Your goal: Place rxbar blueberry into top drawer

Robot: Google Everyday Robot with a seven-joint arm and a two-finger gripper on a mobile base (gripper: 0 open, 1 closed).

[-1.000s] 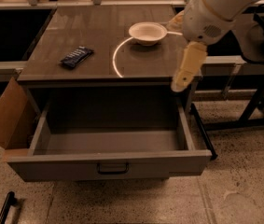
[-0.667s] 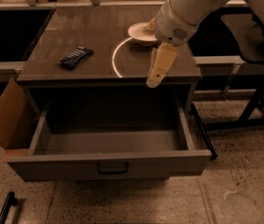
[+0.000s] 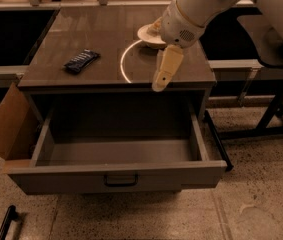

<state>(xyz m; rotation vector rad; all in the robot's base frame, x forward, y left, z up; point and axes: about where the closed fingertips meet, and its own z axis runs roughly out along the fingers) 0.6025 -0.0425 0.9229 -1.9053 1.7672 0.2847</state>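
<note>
The rxbar blueberry [image 3: 81,61], a dark flat bar, lies on the left part of the brown cabinet top [image 3: 101,39]. The top drawer [image 3: 116,176] is pulled wide open below it; its inside shows nothing in it, and its front panel has a small dark handle. My gripper [image 3: 162,76] hangs pointing down over the front edge of the cabinet top, right of centre. It is well to the right of the bar and holds nothing that I can see.
A white bowl [image 3: 150,35] sits on the cabinet top behind the gripper, partly hidden by the arm. A brown cardboard flap [image 3: 6,125] leans at the drawer's left. A dark metal frame [image 3: 281,109] stands at the right. A black bar [image 3: 6,222] lies on the floor, lower left.
The arm and gripper have moved a little left, from over the right part of the cabinet top to over its front edge, still right of centre. The bar and the drawer have not moved.
</note>
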